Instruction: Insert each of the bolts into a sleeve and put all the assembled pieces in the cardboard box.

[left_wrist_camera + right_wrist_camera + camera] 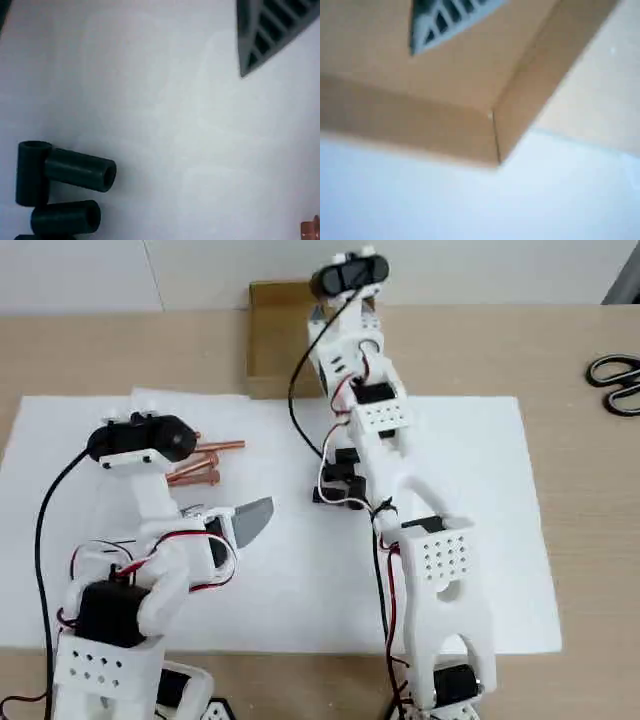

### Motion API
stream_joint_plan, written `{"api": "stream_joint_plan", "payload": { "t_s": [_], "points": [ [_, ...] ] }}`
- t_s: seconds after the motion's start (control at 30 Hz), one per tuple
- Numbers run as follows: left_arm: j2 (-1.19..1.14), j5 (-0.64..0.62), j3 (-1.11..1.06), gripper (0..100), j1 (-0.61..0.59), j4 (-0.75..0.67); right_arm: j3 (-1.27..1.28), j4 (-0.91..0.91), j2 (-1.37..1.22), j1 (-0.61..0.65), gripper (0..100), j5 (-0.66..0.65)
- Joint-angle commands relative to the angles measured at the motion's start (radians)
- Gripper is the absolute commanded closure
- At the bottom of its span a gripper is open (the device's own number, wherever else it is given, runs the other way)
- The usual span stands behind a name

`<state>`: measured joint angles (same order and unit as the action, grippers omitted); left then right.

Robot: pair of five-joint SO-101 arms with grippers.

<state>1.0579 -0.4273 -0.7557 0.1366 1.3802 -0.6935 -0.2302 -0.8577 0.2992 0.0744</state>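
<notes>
Bolts (208, 462): copper, a small loose bundle lying flat on the white sheet (480, 540), just beside the left arm's head; none sits in a sleeve as far as I can see.
Sleeves (65, 187): black, short tubes on their sides, touching one another; in the high view they lie mid-sheet, partly under the right arm, well apart from the bolts.
Cardboard box (270, 388): at the far edge of the sheet; its contents are hidden.
Left pincer (240, 523): open, empty, low over bare sheet between bolts and sleeves.
Right pincer (330, 315): out over the box; open or closed, I cannot tell.
Scissors (615, 380): off on the bare counter (100, 340), far right.

Risks, as I judge them: bundled bolts invite a double pick or a skewed grip; sleeves are round and could roll off if nudged; the right arm lies across the sleeves, so a left reach there could clip it; a tilted bolt could jam at the sleeve mouth or push the sleeve away.
</notes>
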Motion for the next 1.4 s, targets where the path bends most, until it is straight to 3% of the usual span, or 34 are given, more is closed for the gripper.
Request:
{"api": "stream_joint_plan", "payload": {
  "t_s": [0.0, 0.17, 0.7, 1.07, 1.37],
  "points": [
    [0.003, 0.006, 0.012, 70, 0.0, -0.021, -0.153, -0.114, 0.027, -0.002, 79.7, 0.003],
    [0.003, 0.008, 0.012, 70, 0.0, -0.02, -0.328, -0.351, 0.038, -0.004, 79.7, 0.003],
    [0.003, 0.008, 0.007, 70, 0.002, -0.02, -0.801, -1.428, 0.191, 0.005, 79.7, 0.014],
    [0.003, 0.008, 0.012, 70, 0.002, 0.017, -0.841, -1.458, 0.203, 0.005, 79.7, 0.011],
    [0.003, 0.008, 0.013, 70, 0.002, 0.052, -0.833, -1.468, 0.378, 0.015, 79.8, 0.011]
  ]
}}
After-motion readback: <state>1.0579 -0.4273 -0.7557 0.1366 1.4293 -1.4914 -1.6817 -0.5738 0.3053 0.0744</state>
